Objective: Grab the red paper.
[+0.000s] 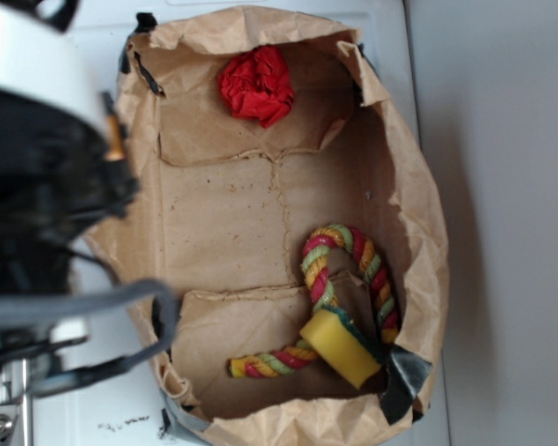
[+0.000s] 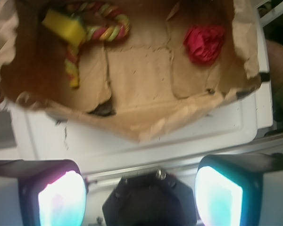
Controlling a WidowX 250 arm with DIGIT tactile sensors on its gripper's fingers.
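Your fingers [image 2: 61,200] stand wide apart with nothing between them, so the gripper [image 2: 140,197] is released and holds nothing; in the wrist view the two pads glow at the bottom edge, outside the bag and over the white surface [image 2: 132,141] in front of it. The red paper [image 2: 205,43] lies ahead of the fingers and off toward the right-hand pad, on the floor of the brown paper bag [image 2: 137,61], close to the bag's corner and side wall. To take it well, I'd judge you should carry the gripper forward over the bag's near rim [image 2: 141,129], high enough to clear the crumpled edge, then shift across until the wad sits midway between the pads before you descend. Come straight down so neither finger snags the bag wall just beside the wad, and close gently: thin crumpled paper will likely compress, so let the pads meet it around its middle. Farther from the fingers on the other side lie the red-yellow-green rope toy [image 2: 101,26] and the yellow sponge block [image 2: 66,26] touching it; they are well apart from the wad. No brand, label or legible writing shows in either view.
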